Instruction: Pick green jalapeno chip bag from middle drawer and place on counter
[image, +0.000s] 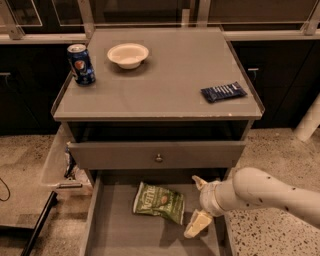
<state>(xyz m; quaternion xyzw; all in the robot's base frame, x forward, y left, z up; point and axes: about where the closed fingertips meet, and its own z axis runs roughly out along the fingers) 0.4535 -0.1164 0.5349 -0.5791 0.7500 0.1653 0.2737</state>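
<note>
The green jalapeno chip bag (159, 201) lies flat in the open middle drawer (107, 235), midway between its sides, toward the back. My gripper (198, 204) is down in the drawer just right of the bag, on the end of the white arm that comes in from the right. Its pale fingers (197, 224) are spread apart and hold nothing. The bag sits beside the fingers, not between them. The counter (165, 75) is the grey cabinet top above.
On the counter stand a blue soda can (81, 64) at the left, a white bowl (128, 54) at the back, and a dark blue snack wrapper (223, 92) at the right. A grey drawer front with a knob (158, 158) juts out above the open drawer.
</note>
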